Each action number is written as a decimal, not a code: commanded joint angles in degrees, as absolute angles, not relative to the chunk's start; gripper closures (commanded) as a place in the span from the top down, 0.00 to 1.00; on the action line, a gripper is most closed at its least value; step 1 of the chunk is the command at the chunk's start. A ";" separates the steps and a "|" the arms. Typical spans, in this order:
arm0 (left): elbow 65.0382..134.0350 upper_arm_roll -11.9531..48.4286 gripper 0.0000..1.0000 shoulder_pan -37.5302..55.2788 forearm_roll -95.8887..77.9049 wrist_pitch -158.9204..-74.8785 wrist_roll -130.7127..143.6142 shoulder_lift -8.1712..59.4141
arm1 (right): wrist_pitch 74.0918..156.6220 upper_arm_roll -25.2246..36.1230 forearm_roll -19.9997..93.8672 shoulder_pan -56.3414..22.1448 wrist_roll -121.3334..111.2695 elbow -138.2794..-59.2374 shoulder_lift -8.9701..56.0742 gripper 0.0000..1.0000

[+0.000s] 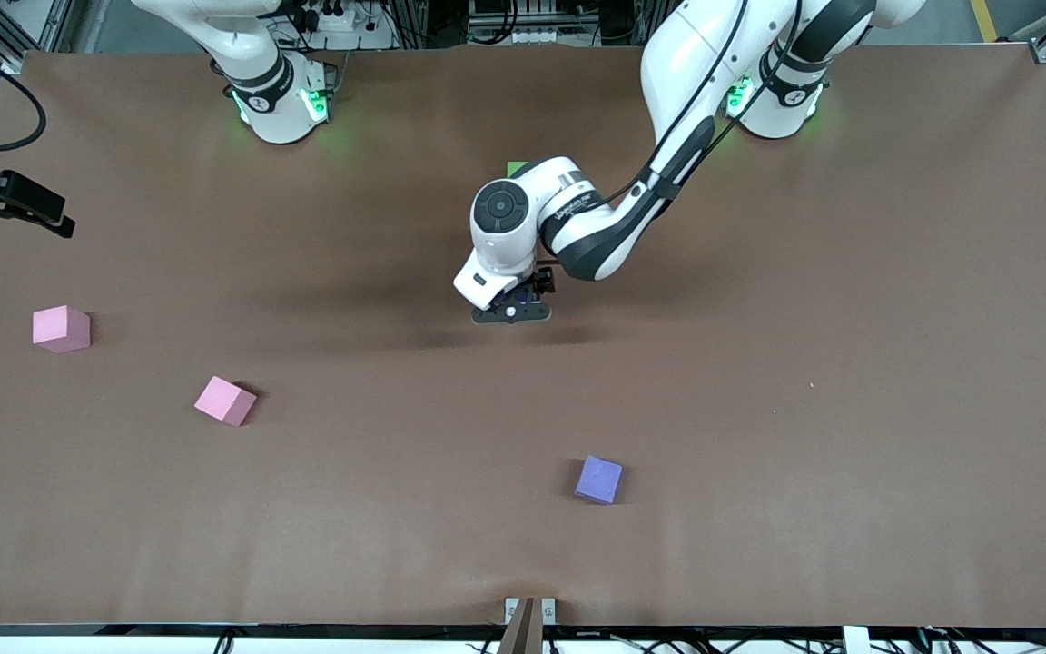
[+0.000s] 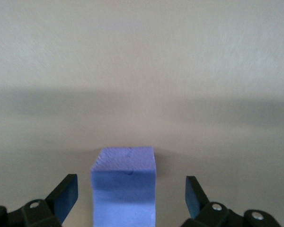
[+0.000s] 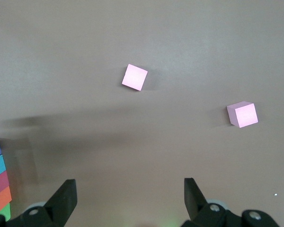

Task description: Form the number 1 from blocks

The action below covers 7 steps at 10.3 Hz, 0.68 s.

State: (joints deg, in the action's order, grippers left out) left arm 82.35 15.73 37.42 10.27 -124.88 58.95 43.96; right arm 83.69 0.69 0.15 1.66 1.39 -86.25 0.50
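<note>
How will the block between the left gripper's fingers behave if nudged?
The violet-blue block looks matte and foam-like, so probably light and grippy. Flat square faces: it should slide rather than roll. Its top edge looks dented, so likely soft under a hard pinch.

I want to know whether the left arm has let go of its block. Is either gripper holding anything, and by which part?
Nothing is held. The left gripper is open astride a blue-purple block, fingers apart from its sides. The right gripper hangs open.

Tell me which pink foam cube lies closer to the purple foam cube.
The pink cube nearer the front camera; the other pink cube sits toward the right arm's end.
</note>
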 commanded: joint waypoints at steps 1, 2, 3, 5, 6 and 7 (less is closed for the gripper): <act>83.58 12.50 1.00 37.27 11.69 -121.58 58.89 37.21 | 82.71 0.53 -0.44 1.58 1.93 -86.40 0.35 1.00; 83.58 10.91 1.00 36.22 12.39 -118.07 57.58 34.05 | 82.62 0.53 -0.35 1.41 1.93 -86.48 0.35 1.00; 83.67 9.68 1.00 34.12 12.57 -114.38 54.70 30.97 | 82.62 0.44 -0.26 1.32 2.02 -86.57 0.35 1.00; 83.76 9.58 1.00 27.81 13.53 -111.19 50.65 26.83 | 82.36 0.35 -0.18 1.32 2.02 -86.49 0.35 1.00; 83.85 9.58 1.00 25.16 15.28 -110.66 49.67 25.41 | 82.18 0.26 -0.09 1.23 2.02 -86.48 0.35 1.00; 83.93 9.58 1.00 22.00 16.86 -110.39 47.40 24.18 | 82.09 0.18 -0.17 0.97 2.11 -86.48 0.35 1.00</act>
State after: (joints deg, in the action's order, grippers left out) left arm 81.91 8.99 25.44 14.33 -110.88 49.42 26.68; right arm 82.69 0.32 0.16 1.45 1.39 -86.54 0.56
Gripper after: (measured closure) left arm 0.000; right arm 0.000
